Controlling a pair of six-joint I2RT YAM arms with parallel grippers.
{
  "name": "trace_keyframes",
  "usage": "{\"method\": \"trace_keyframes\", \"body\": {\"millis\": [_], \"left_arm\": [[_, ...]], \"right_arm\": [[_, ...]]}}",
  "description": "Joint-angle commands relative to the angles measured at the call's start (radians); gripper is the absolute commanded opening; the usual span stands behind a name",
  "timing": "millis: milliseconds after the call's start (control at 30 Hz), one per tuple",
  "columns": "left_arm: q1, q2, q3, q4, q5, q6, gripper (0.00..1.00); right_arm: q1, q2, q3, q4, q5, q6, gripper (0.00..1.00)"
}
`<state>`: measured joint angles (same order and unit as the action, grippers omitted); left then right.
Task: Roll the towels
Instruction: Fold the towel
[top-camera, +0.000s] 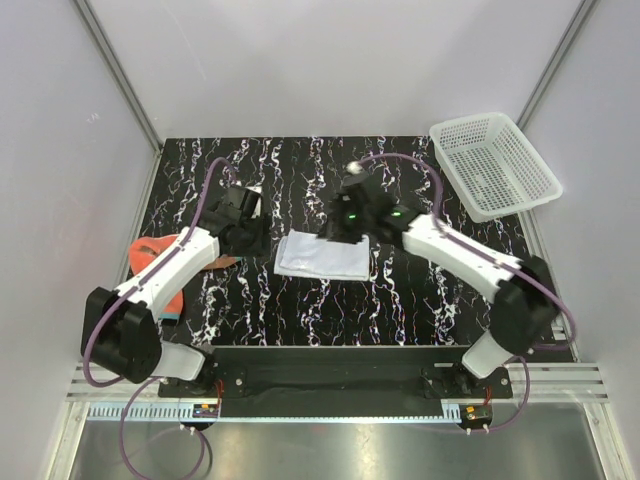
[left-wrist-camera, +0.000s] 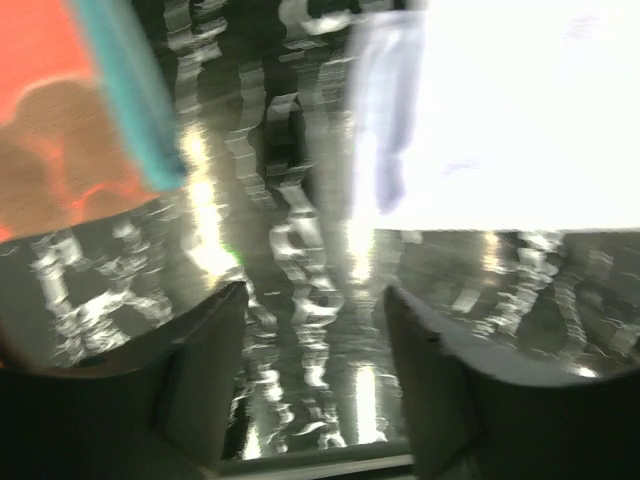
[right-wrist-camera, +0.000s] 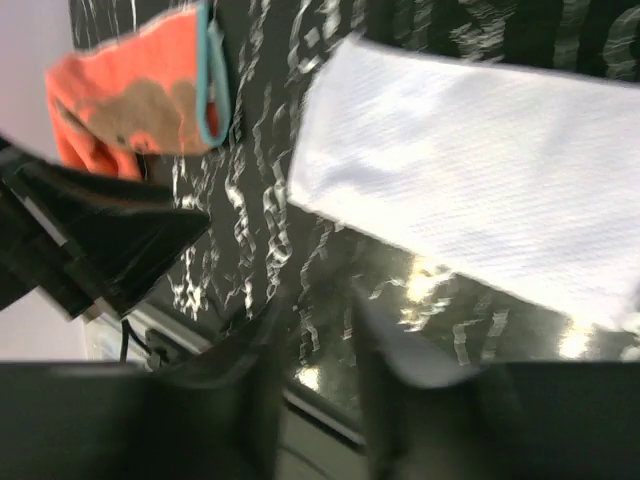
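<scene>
Top external view puts the white towel flat and unrolled at the middle of the black marbled table. Your right gripper is over its far edge and your left gripper is near its left edge. Both claws stand part open and empty, though the right wrist view is blurred, so trust that reading less. The orange-red towel lies at the table's left edge, partly under the left arm. If you pinch only the top layer, the roll will likely come loose. The glossy top may let the cloth slide instead of turning. The left arm's sweep could also drag the orange-red towel off the edge.
</scene>
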<state>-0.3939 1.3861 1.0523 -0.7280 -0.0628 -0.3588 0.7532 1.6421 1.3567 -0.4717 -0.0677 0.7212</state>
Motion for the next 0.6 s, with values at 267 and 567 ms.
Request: {"method": "trace_keyframes", "body": {"millis": [267,567], "left_arm": [[-0.166,0.131,0.049,0.294,0.248,-0.135,0.22],[-0.181,0.287,0.029,0.380,0.299,-0.190,0.08]], "right_arm": [[-0.262,-0.042,-0.459,0.494,-0.395,0.135,0.00],[-0.299,0.100,-0.536,0.654,-0.486,0.161,0.00]]}}
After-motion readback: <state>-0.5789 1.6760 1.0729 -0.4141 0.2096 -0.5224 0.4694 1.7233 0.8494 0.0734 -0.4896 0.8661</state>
